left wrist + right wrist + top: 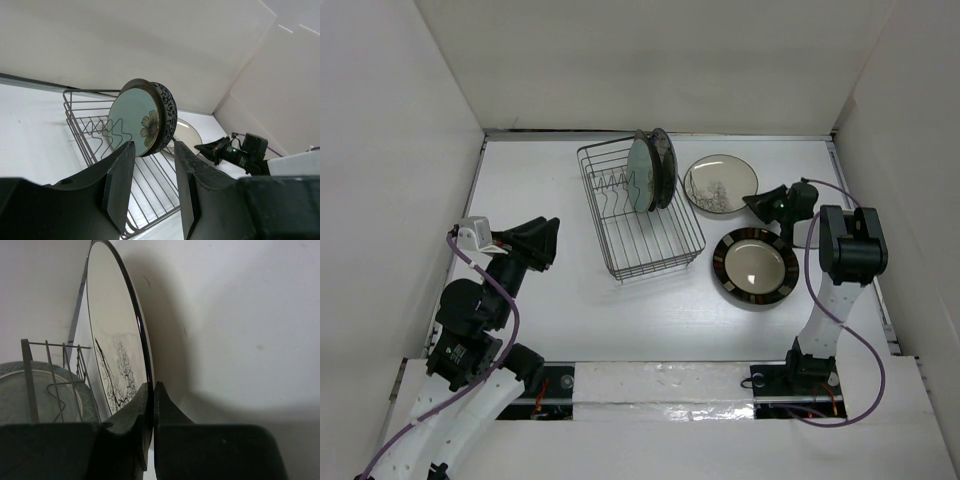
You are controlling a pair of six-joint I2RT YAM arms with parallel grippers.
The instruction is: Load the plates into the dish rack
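Pinching the branch-motif plate [112, 330] rim, right gripper [151, 390]; left gripper [153, 146] parted, empty.

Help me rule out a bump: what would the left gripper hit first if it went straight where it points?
Probably the wall, beyond the dish rack and the green plate. The left gripper, open and empty, aims over the rack and plate, though depth is unclear.

No legible text, apparently
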